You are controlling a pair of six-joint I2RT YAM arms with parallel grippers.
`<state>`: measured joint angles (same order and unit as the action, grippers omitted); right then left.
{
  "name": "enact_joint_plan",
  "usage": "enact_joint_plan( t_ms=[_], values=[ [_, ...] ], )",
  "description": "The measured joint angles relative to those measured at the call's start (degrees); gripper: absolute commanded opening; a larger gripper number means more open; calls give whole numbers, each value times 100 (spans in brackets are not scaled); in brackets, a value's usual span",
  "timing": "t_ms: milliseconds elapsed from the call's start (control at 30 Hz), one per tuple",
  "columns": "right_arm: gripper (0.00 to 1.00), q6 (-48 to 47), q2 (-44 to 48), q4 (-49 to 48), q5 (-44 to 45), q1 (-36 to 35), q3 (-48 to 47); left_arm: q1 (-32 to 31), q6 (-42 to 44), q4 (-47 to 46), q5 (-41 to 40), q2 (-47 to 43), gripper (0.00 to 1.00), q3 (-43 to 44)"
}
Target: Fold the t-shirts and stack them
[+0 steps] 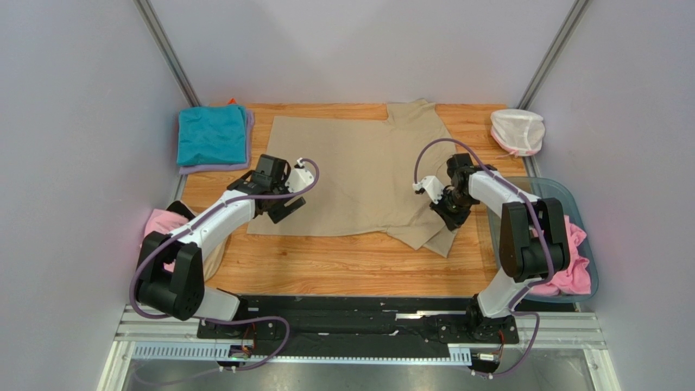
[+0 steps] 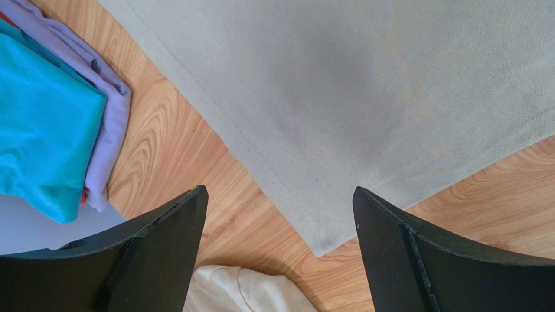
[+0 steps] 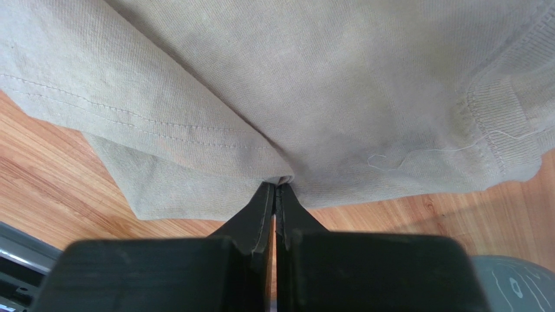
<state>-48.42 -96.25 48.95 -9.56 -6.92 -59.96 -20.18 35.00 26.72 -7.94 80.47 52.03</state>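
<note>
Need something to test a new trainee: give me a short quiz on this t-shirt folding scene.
1. True or false: the left tool is shut.
2. Which shows beneath the teal t-shirt? A grey towel; B lilac t-shirt; C cardboard box.
3. Short answer: which t-shirt is the right tool pinching?
Key: 1 false, it stands open; 2 B; 3 the tan t-shirt.

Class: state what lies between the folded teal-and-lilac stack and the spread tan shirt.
Only bare wooden tabletop; the left wrist view shows it between the stack and the tan shirt.
</note>
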Motion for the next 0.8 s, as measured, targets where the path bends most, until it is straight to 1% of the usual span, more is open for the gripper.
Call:
enact_joint_plan(
  t_ms=[133,233,433,567,700,800],
  values=[
    [0,39,26,20,-7,0,7,0,4,-39,-26,4,91,-24],
    [0,76,219,153,-37,-2,7,0,4,-98,-35,11,91,-26],
    [0,195,1331,603,-96,-136,-13,0,4,-227,-101,151,90,-31],
    [0,267,2100,927,-153,-361,-59,0,44,-258,-116,201,89,-68],
    [0,363,2568,1156,-160,-566,-42,0,225,-339,-114,184,89,-258],
    [0,422,2736,1226,-155,-649,26,0,483,-431,-109,37,88,-588]
  ],
)
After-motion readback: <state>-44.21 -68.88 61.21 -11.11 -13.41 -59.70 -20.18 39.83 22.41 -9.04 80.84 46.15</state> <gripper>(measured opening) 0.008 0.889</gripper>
